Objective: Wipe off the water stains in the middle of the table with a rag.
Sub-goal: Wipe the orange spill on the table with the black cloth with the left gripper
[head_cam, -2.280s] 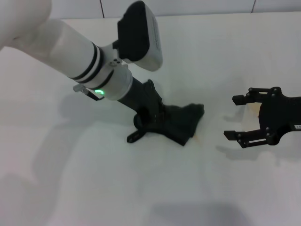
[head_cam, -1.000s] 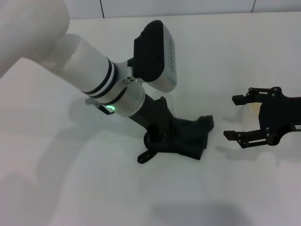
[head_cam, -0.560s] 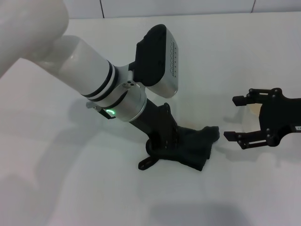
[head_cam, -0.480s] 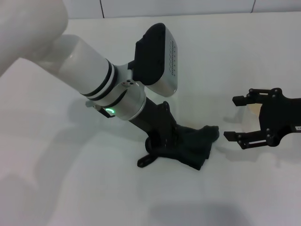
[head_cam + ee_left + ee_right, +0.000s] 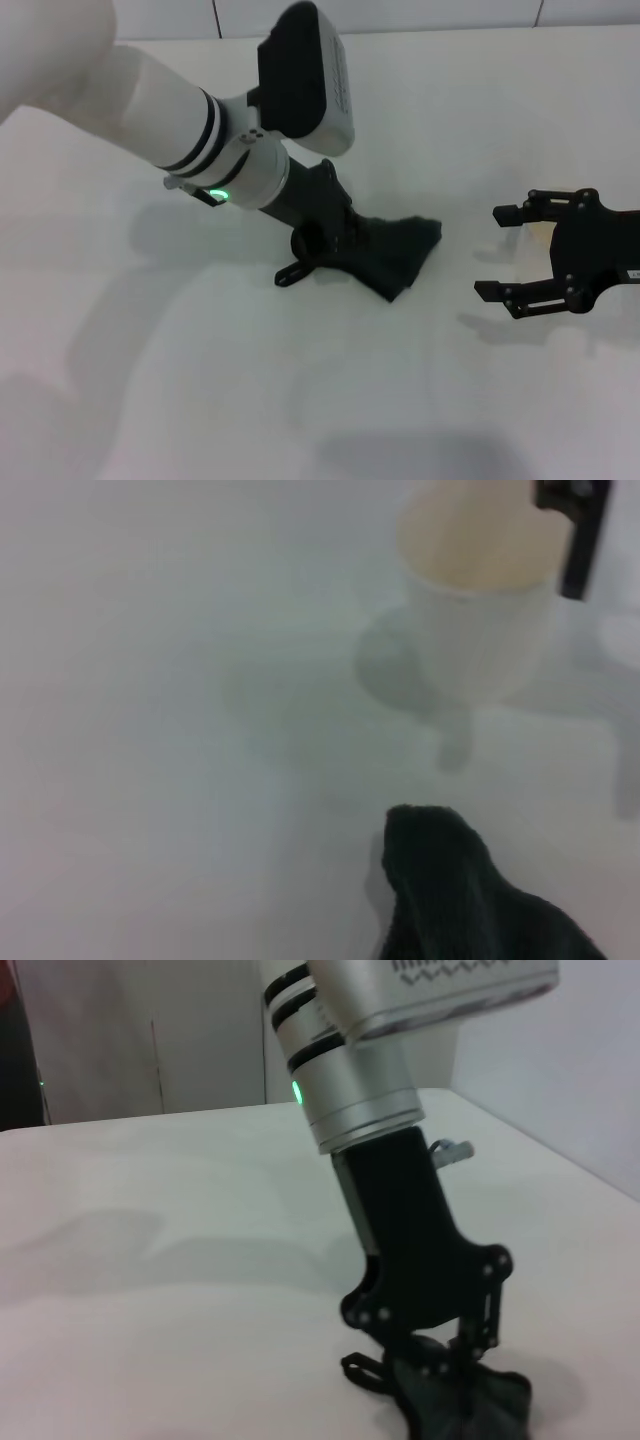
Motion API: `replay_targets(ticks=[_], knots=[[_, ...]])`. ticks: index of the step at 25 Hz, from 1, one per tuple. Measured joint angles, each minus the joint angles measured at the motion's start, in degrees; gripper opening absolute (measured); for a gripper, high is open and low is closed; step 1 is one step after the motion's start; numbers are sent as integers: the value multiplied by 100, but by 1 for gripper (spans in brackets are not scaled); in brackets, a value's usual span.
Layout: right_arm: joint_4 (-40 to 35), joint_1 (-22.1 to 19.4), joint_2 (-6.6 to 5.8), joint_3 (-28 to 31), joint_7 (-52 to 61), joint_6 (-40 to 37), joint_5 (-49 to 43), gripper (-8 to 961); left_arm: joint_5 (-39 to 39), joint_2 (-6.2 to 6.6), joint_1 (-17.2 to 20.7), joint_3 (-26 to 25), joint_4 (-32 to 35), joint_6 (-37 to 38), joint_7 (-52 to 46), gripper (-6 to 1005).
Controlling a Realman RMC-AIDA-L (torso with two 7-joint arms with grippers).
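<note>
One rag [image 5: 395, 255], one paper cup [image 5: 478, 620], two grippers.

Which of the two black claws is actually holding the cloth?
The left gripper, near the table's middle: it grips the rag on the table. The right gripper stands open and empty at the right edge.

light: bright, even | shadows: soft, faint | left wrist view: blurred

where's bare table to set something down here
The table is bare along the near edge, in front of the rag, and behind the left gripper. It is crowded at the right gripper, where the cup stands.
</note>
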Motion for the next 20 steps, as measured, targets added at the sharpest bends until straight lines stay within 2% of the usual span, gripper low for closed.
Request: replay_targets(ticks=[8, 13, 15, 16, 20], knots=[[3, -4, 0, -8, -7, -23, 5, 857, 12, -9, 7, -69, -15, -507, 9, 59], [12, -4, 0, -8, -19, -29, 56, 857, -45, -31, 7, 15, -25, -548, 23, 60], [17, -6, 0, -9, -22, -30, 65, 857, -163, -36, 9, 174, -26, -558, 23, 60], [17, -8, 0, -9, -23, -30, 65, 857, -332, -41, 13, 468, -27, -561, 23, 60], [17, -12, 0, -9, -25, -30, 66, 856, -488, -42, 16, 775, -33, -563, 23, 60]])
